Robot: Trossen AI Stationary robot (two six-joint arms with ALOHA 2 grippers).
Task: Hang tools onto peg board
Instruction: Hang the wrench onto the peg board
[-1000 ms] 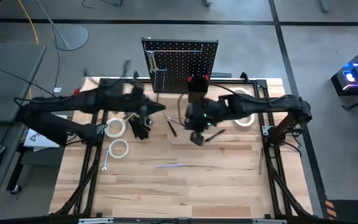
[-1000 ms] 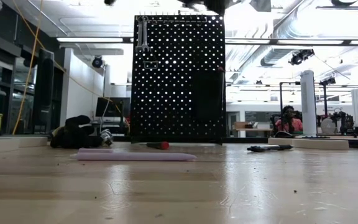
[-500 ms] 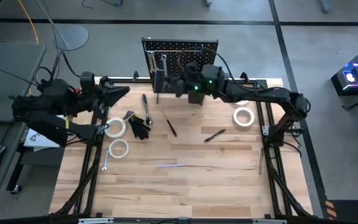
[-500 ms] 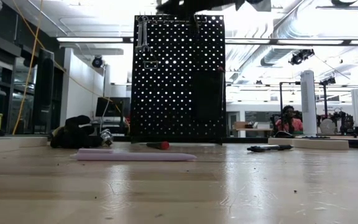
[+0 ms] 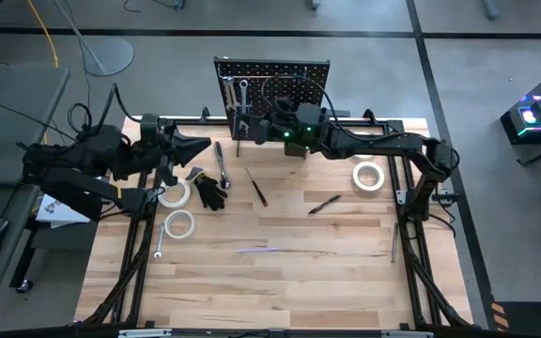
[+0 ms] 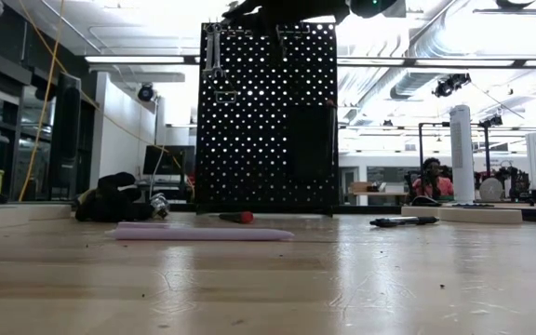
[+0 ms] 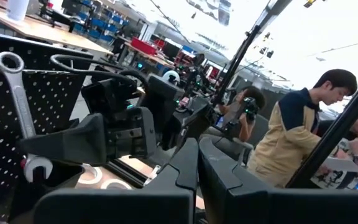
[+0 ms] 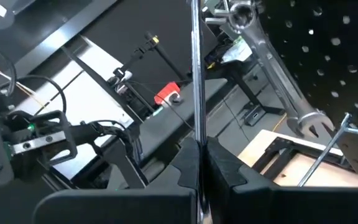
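The black peg board (image 5: 280,94) stands upright at the table's far edge, and a silver wrench (image 8: 272,68) hangs on it. My right gripper (image 5: 259,130) is level at the board's left part, shut on another silver wrench (image 7: 18,99), which shows edge-on as a thin bar (image 8: 196,68) in the right wrist view. My left gripper (image 5: 202,148) is shut and holds nothing, above the table's far left. On the table lie a wrench (image 5: 221,160), a black glove (image 5: 211,192), two slim screwdrivers (image 5: 258,188) (image 5: 324,204) and white tape rolls (image 5: 174,194) (image 5: 369,176). My right gripper pinches the wrench's shaft (image 8: 196,134) between its two fingers, toward the open-jaw end (image 7: 36,169). The fingers are level and lie across the shaft. The wrench stands upright, ring end (image 7: 9,62) up, clear of the table. I cannot tell whether it touches the peg board.
A third tape roll (image 5: 178,224), a small wrench (image 5: 158,246) and a pale strip (image 5: 256,250) lie nearer the front. Bare wood fills the table's near half. People (image 7: 297,130) stand in the room beyond the table.
My right gripper has gone from above the table's middle toward the far edge and up to the peg board, tipping level and rolling; the wrench now stands upright beside the board. My left gripper has drawn back toward the table's left edge and risen a little, still shut.
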